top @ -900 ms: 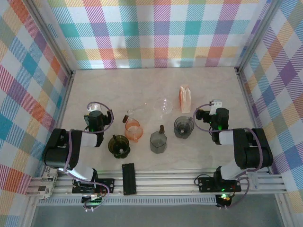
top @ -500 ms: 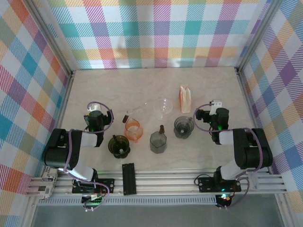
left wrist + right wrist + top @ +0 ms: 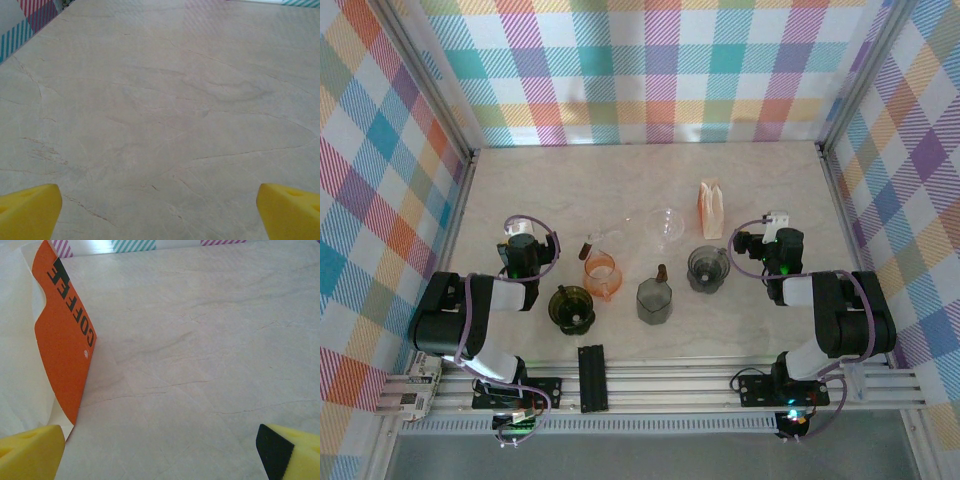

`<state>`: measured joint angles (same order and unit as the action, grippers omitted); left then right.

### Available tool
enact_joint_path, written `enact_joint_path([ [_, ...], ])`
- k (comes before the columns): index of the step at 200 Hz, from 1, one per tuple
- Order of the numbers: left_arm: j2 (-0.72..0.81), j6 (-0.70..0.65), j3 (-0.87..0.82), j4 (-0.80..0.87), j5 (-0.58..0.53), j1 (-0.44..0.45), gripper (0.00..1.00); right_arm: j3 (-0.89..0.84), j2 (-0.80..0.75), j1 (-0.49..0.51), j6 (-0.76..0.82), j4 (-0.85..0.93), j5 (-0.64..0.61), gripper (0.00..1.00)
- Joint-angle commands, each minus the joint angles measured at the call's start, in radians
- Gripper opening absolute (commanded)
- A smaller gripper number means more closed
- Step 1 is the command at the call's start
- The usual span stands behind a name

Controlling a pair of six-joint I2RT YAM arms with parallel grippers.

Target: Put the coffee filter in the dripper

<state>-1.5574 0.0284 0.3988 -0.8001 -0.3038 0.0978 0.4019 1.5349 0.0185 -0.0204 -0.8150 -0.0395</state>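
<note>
Seen from above, my two arms sit folded at the near edge of the bench (image 3: 550, 190), with a small cluster of coffee things between them. My left gripper (image 3: 160, 215) stands spread wide and holds nothing; its yellow pads (image 3: 30, 210) frame bare marbled surface. My right gripper (image 3: 160, 452) is spread just as wide and is also empty. The coffee filter pack (image 3: 711, 208), an orange card sleeve printed COFFEE with white paper behind it, stands upright at the far right of the cluster. It is just ahead and to the left of my right gripper, near it but apart. Beside the pack is a clear glass cone (image 3: 667, 224). Closer to the near edge stand an orange jug (image 3: 603, 275) and three dark cups (image 3: 708, 268). I cannot tell which of these is the dripper. I judge the task to be at its very start, with no filter taken yet. The next move, I think, calls for my right arm to swing left to the pack. It should close on a filter's edge without toppling the sleeve, then carry the filter over the dripper's mouth.
</note>
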Motion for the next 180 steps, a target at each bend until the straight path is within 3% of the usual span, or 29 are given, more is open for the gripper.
enact_joint_path([
  [1,-0.003,-0.018,0.007,-0.029,0.009,0.007,1.0,0.008,0.002,-0.005,0.008,-0.019,0.024,0.99],
  [95,0.005,-0.018,0.006,-0.028,-0.006,0.009,1.0,0.007,-0.003,-0.005,0.004,-0.02,0.02,0.99],
  [126,0.042,-0.026,0.017,0.021,0.002,0.015,1.0,0.078,-0.096,-0.005,-0.023,0.207,-0.041,0.99],
  [150,0.104,0.002,0.088,0.206,-0.105,0.03,1.0,0.168,-0.137,0.001,-0.073,0.412,-0.095,0.99],
  [180,0.211,0.009,0.109,0.288,-0.12,0.029,1.0,0.22,-0.216,0.06,-0.098,0.546,-0.224,0.99],
])
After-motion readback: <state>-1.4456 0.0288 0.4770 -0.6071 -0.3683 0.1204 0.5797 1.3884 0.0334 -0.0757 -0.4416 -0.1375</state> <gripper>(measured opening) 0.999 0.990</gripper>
